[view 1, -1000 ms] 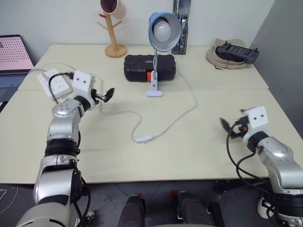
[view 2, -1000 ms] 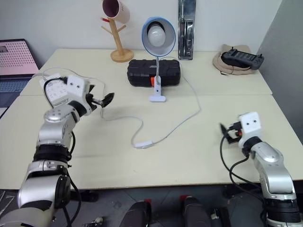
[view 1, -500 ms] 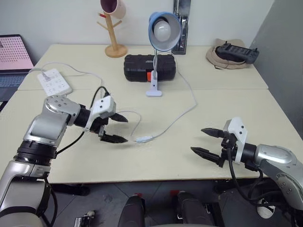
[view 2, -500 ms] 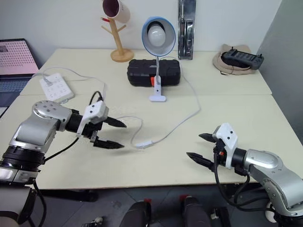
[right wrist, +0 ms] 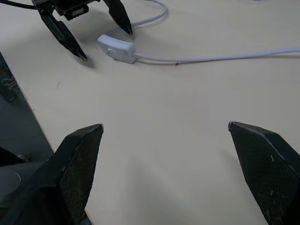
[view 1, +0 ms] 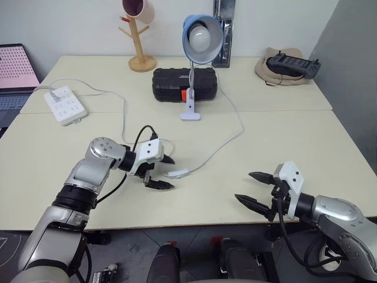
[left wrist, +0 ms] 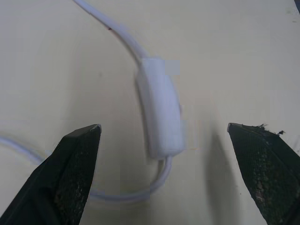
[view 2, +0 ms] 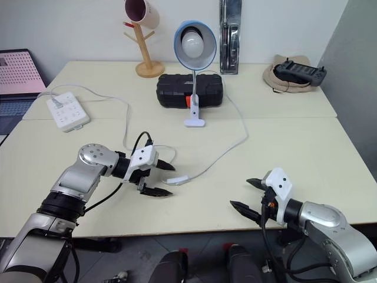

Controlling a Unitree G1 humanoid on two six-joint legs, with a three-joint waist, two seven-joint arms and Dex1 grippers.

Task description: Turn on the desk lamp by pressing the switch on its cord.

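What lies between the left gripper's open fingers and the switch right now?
Only bare table. In the left wrist view the switch lies flat ahead of the open left gripper, centred on the gap between its fingers, with nothing in the way.

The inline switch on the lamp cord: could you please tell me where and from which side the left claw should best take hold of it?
Grip the inline switch across its two long sides, near mid-body, coming from the left claw's side, where it already points with open fingers. The body is a narrow oblong lying flat on the table, thicker than the cord leaving each end, so a pinch across its width probably holds best.
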